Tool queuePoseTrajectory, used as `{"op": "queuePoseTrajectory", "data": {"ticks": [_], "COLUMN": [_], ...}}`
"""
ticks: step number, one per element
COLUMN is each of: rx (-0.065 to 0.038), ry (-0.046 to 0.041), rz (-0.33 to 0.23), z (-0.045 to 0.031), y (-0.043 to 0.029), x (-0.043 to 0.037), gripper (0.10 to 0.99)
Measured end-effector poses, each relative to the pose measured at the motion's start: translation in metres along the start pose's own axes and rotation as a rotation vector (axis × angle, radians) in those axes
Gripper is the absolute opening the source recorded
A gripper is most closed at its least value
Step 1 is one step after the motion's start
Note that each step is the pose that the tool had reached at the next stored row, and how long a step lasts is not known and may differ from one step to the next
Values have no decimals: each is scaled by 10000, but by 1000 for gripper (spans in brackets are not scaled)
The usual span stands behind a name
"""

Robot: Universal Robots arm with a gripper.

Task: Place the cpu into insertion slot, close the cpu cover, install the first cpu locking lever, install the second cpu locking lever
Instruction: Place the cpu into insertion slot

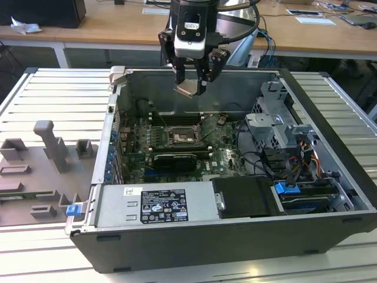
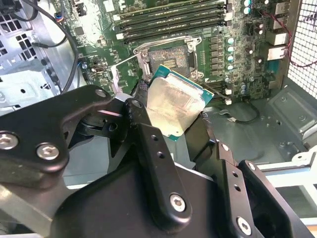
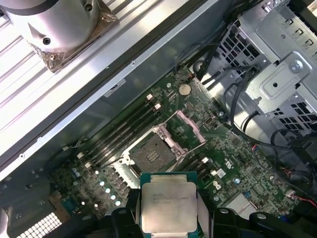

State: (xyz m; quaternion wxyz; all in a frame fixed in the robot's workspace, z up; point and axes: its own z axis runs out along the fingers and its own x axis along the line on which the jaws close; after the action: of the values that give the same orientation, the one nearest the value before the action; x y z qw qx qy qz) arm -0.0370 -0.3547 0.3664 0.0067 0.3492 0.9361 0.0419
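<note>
- Gripper clasped the cpu, upper centre of the exterior view.
- We saw the insertion slot uncovered straight below it in frame, well apart.

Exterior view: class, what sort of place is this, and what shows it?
Probably a robotics lab or workshop: an open computer case lies on a slatted metal bench, a robot gripper holds the cpu above it, and wooden desks stand behind.

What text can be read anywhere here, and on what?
Pale silver-topped square cpu in the black gripper: faint etched lines, too blurred to read.
White label on the grey power supply box: print too small to read.
Green circuit board: white markings, unreadable.
No quotable text.
</note>
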Motion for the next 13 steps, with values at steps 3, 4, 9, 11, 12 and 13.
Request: {"op": "queuePoseTrajectory", "data": {"ticks": [3,4,9,11,12,13], "rx": [-3,-3,-7,-8,-9,-9], "ry": [-16,-22,-53,-61,-65,-70], "rz": [179,255,609,699,745,799], "z": [2,2,6,7,7,7], "y": [0,0,0,0,0,0], "x": [0,0,0,0,0,0], "gripper": [541,541,541,541,541,541]}}
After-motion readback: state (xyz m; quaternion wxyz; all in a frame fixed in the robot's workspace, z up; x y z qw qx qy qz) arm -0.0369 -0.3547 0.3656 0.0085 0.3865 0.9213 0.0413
